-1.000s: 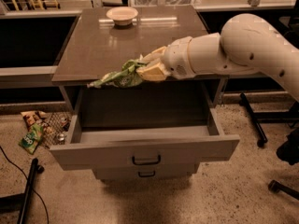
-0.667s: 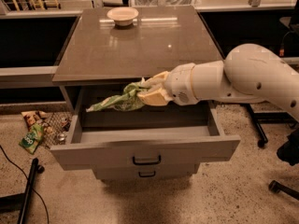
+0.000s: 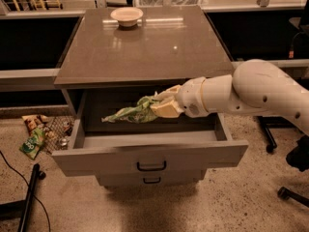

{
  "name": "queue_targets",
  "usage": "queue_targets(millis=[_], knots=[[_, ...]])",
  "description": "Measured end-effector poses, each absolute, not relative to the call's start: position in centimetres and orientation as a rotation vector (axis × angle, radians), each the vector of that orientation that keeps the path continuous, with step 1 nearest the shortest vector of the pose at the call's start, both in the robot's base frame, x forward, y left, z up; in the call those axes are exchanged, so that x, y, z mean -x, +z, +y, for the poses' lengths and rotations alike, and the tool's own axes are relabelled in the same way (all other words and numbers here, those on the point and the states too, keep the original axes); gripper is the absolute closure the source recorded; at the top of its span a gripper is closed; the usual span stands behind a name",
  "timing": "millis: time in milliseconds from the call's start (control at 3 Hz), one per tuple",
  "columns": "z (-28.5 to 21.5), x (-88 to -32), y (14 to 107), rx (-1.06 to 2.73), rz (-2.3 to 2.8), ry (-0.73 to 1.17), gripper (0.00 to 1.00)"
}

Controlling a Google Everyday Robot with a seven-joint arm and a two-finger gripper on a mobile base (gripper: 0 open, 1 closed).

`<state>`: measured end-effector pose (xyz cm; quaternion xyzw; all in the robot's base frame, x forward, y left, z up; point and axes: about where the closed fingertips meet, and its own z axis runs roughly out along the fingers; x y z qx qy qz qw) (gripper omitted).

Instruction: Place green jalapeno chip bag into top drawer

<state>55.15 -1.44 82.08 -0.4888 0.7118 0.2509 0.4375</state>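
The green jalapeno chip bag [image 3: 131,113] is a crumpled light-green foil bag, held sideways inside the open top drawer [image 3: 149,153], its free end pointing left. My gripper [image 3: 161,105] is shut on the bag's right end, with its cream fingers [image 3: 166,109] low between the drawer walls, under the front edge of the tabletop. The white arm reaches in from the right. Whether the bag touches the drawer floor is hidden by the drawer front.
A white bowl [image 3: 127,16] stands at the back of the brown tabletop [image 3: 145,47]. A lower drawer front [image 3: 152,180] is shut. Snack packets litter the floor [image 3: 34,141] at left. A dark stand base [image 3: 29,197] lies front left; chair legs [image 3: 289,178] at right.
My gripper has moved down and forward with the bag, from level with the tabletop's front edge to inside the open top drawer.
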Motion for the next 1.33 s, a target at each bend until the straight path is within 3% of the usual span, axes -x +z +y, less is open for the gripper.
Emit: queue_targets(millis=[333,1333], knots=[[-4.9,-56.6,77.9,1.126,1.857,0.636,1.00],[-15.9,-62.7,71.7,0.859,2.020,0.567,0.27]])
